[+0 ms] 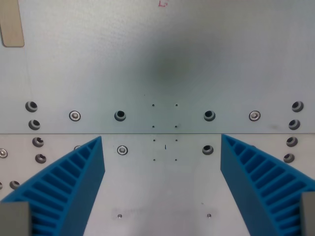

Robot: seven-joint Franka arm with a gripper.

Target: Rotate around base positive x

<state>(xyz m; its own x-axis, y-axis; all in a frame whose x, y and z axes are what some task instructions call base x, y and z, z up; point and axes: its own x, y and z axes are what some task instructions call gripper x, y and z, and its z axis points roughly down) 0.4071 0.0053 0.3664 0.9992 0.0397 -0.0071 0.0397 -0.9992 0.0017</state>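
The desk (pixel 162 59) filled the wrist view as a flat plate, with a seam (pixel 162 133) crossing it from side to side. A row of screws and holes (pixel 120 115) ran just behind the seam, another row (pixel 122 150) just before it. A strip (pixel 12 24) lay at the far left corner. The pincer's (pixel 162 147) two fingers (pixel 69 187) stood well apart over the near edge, left and right.

The place looked like a lab or workshop bench: a bare grey metal plate (pixel 162 64) filled the view, drilled with rows of countersunk bolt holes (pixel 120 115) (some holding screws (pixel 75 115)), and a seam (pixel 162 133) ran straight across it.
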